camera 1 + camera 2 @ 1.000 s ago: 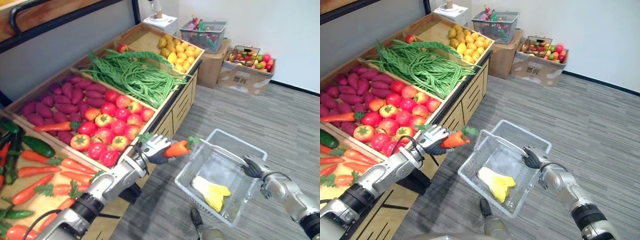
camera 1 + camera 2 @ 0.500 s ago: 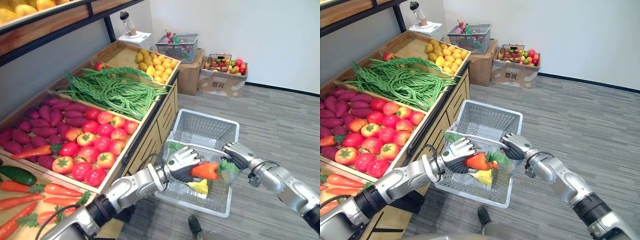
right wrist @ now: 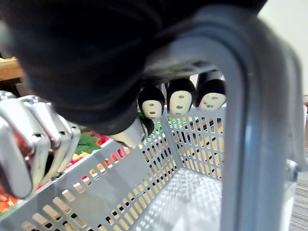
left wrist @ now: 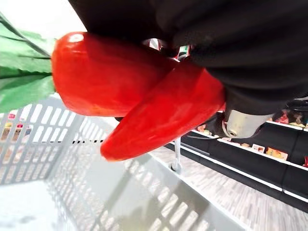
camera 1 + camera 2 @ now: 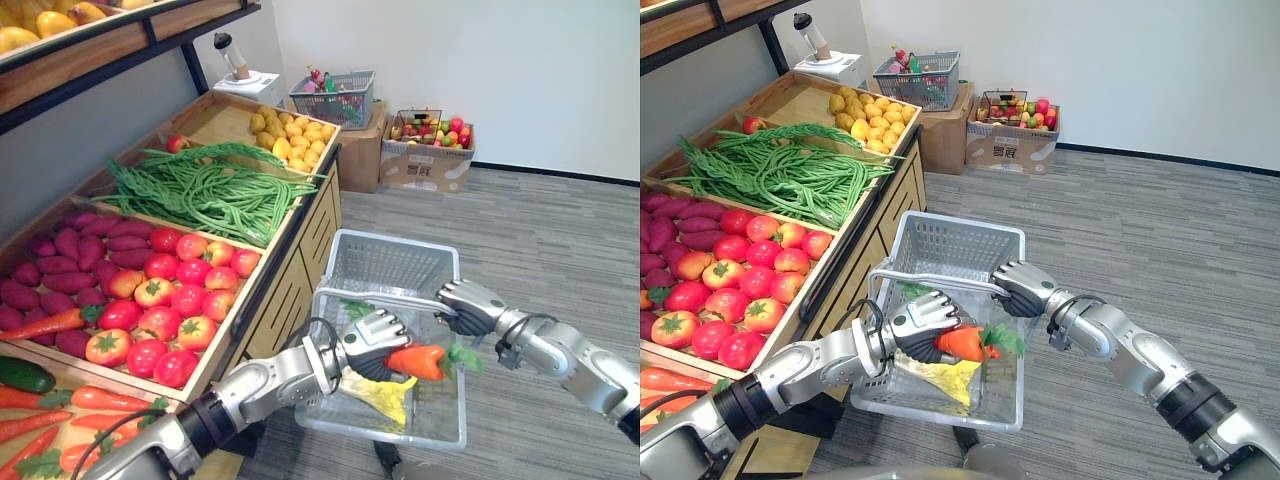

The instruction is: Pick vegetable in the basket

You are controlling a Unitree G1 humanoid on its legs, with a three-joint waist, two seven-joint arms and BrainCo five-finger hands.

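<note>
Left hand (image 5: pixel 372 340) clenched on two carrots, held over the basket (image 5: pixel 390 262). Right hand (image 5: pixel 462 305) curled round handle (image 5: pixel 380 294). Hold the basket level, lower the carrots inside the walls, then let go.

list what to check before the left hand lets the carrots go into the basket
1. Grip: left hand shut on two carrots: ok.
2. Position: carrots over the basket opening in both eye views: ok.
3. Support: right hand curled round the handle: ok.
4. Room inside: one yellow vegetable lies there, with bare floor beside it: ok.
5. Drop path clear of the handle: cannot tell, it runs close by the left hand.
</note>
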